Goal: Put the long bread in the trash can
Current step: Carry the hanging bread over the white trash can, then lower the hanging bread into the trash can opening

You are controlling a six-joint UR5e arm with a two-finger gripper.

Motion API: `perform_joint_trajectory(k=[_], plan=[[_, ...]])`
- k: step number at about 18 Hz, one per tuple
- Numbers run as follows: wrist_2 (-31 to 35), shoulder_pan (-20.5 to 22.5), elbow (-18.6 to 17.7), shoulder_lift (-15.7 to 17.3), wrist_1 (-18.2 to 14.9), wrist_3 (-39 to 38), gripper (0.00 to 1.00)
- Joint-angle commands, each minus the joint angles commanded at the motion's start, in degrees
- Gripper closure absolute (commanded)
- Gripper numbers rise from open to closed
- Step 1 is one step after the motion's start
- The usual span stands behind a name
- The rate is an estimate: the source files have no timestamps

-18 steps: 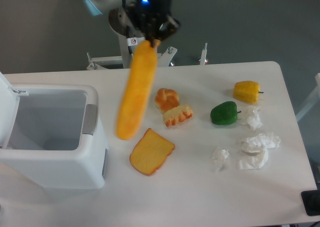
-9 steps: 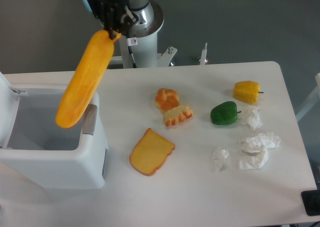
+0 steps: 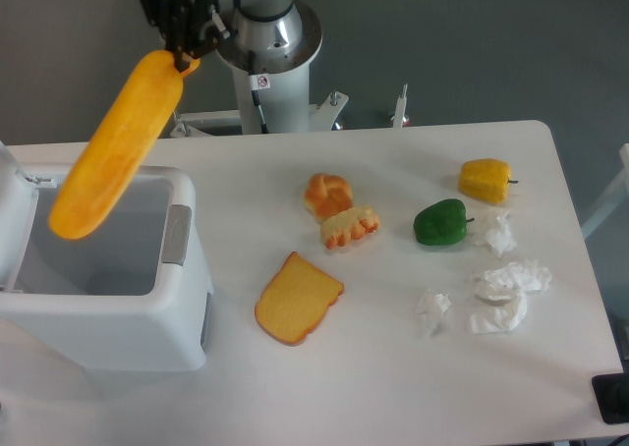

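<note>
Hanging from the gripper (image 3: 184, 55) by its top end, the bread (image 3: 116, 146) slants down and to the left, its lower end in front of the open top of the bin (image 3: 118, 318); whether that end is inside the rim or above it can't be told from this view. Gripper fingers are clamped on the loaf's upper tip, near the top left of the frame, next to the arm base (image 3: 265, 53). Bin sits at the table's left edge, lid (image 3: 12, 210) flipped up on the far left, grey latch (image 3: 176, 235) on its right wall, inside looks bare as far as visible. On the table (image 3: 393, 367): toast slice (image 3: 298, 298) lies flat just right of the bin, apart from it; a roll (image 3: 328, 193) and a ridged pastry piece (image 3: 349, 226) sit close together above the toast, touching or nearly so. Green pepper (image 3: 440, 221) is to the right of those, yellow pepper (image 3: 486, 180) farther right and back. Crumpled paper wads: one (image 3: 497, 236) just beside the green pepper, a bigger clump (image 3: 506, 295) near the right edge, a small one (image 3: 431, 309) left of that clump. A dark object (image 3: 613, 399) shows at the bottom right corner, cut off, can't identify.
</note>
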Motion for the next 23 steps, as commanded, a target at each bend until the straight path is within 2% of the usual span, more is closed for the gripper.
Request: perform_joint_trajectory(k=[9, 13, 15, 17, 18, 23], plan=[[1.3, -0.2, 1.7, -0.7, -0.4, -0.2, 0.99], [-0.7, 0.0, 1.8, -1.9, -2.1, -0.7, 0.99], [-3.2, 0.3, 1.6, -2.7, -1.6, -2.7, 0.99], [-4.5, 0.4, 1.6, -2.8, 2.6, -2.9, 0.99], [-5.7, 0.5, 1.7, -2.8, 3.7, -3.2, 0.98], [-5.7, 0.7, 1.5, -2.8, 4.7, -4.0, 0.99]])
